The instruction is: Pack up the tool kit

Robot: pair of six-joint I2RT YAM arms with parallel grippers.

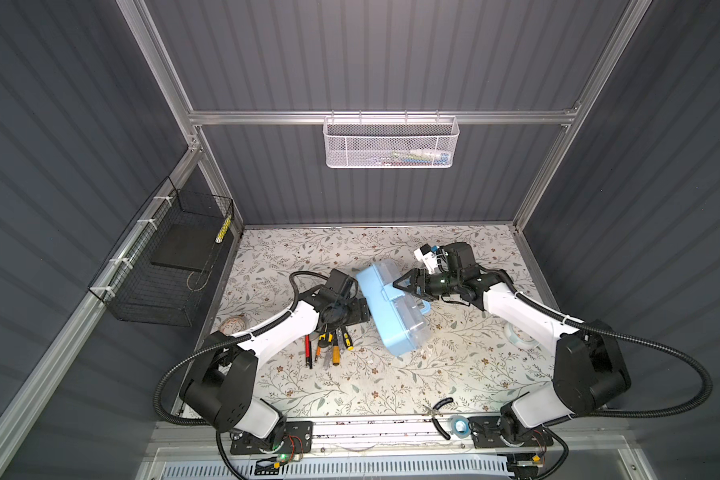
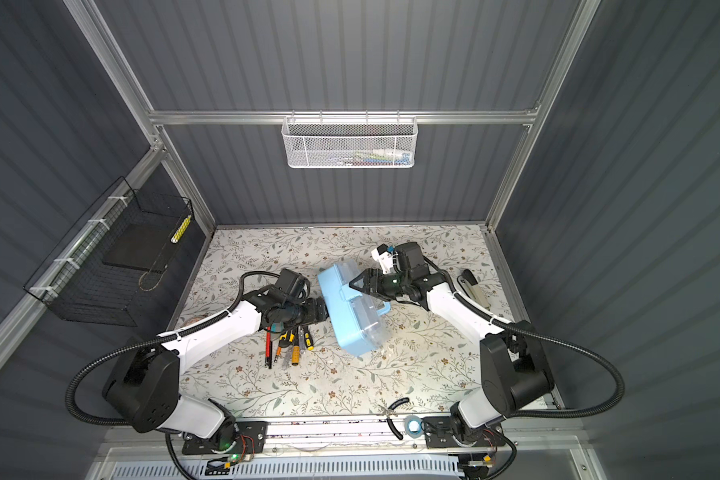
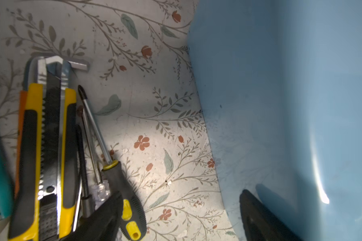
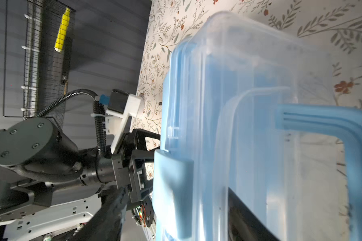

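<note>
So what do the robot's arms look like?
The left arm and right arm have white shells between chunky black joints. A ribbed black hose runs along each, tied with white zip ties. The jaws are black and triangular.

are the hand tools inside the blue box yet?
No, the hand tools lie in a pile on the table beside the light-blue box.
</note>
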